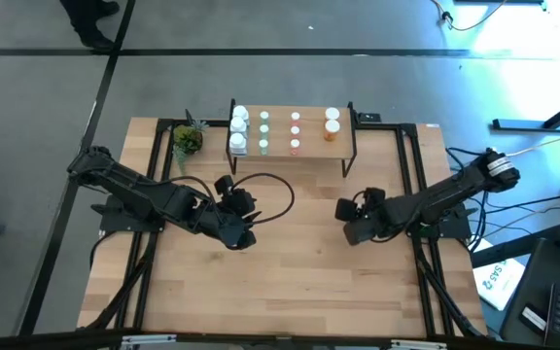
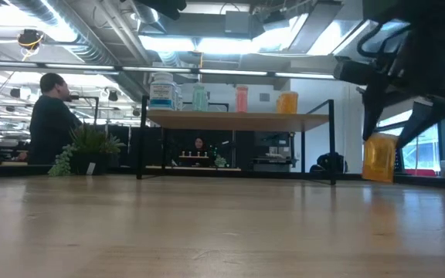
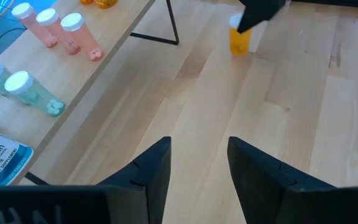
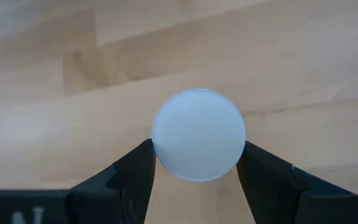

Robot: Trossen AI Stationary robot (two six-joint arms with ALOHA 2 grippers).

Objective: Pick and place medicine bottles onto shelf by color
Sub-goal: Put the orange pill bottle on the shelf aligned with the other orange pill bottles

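The shelf stands at the table's far middle. On its plank stand medicine bottles in rows by color: white, pale green, pink and orange. My right gripper hovers over the table's right middle, shut on an orange bottle with a white cap; this bottle also shows in the left wrist view. My left gripper waits open over the table's left middle, with bare wood between its fingers. My right gripper pinches the orange bottle between its two fingers, one on each side just below the white cap. The fingers come from above, slanting down. The bottle hangs nearly upright under them, its base close over the tabletop.
A small potted plant stands left of the shelf. A black cable loops over the table before the shelf. Bare wood spreads across the table's near half. A person stands in the room beyond the table.
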